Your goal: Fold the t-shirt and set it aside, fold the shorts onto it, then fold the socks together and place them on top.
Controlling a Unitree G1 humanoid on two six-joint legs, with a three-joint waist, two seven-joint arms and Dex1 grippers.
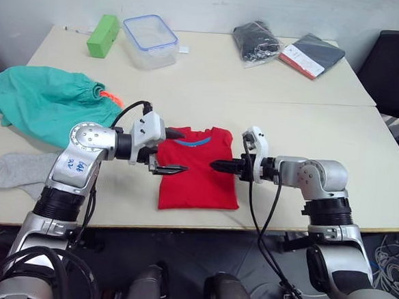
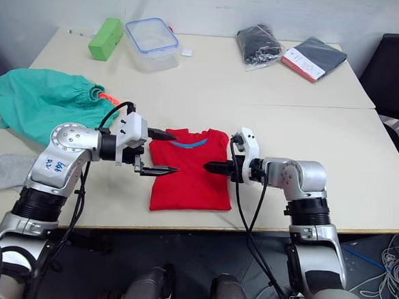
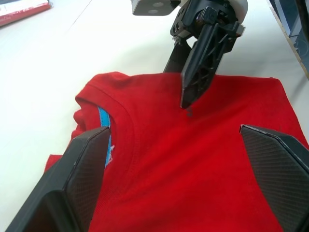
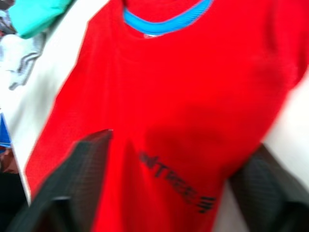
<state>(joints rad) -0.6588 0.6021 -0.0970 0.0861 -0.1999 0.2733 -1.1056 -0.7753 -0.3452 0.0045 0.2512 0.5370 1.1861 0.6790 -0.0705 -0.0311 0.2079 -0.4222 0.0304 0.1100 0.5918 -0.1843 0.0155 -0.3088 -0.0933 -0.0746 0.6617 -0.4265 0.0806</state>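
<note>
Socks: a light-grey pair lying flat at the table's near left edge, just in front of the shorts and well apart from both grippers.
Shorts: a teal-green heap on the left of the table, with the orange drawstring showing at its right side; not yet folded.
Left gripper: hovering over the left edge of the t-shirt, its two black fingers spread apart and holding nothing.
T-shirt: red, lying at the near middle of the table between the two grippers, already a compact rectangle with the blue-lined collar at the far end and its sides apparently tucked in.
Right gripper: pointing in over the t-shirt's right side; in the right wrist view its fingers stand wide apart with red cloth between them, and nothing is gripped.
How the t-shirt will likely handle: light, soft and limp, so it would sag and unfold if lifted by one point. It is probably best pinched through all layers at two edges or corners.
Far side of table: a green block, a clear plastic box and dark bagged bundles.
</note>
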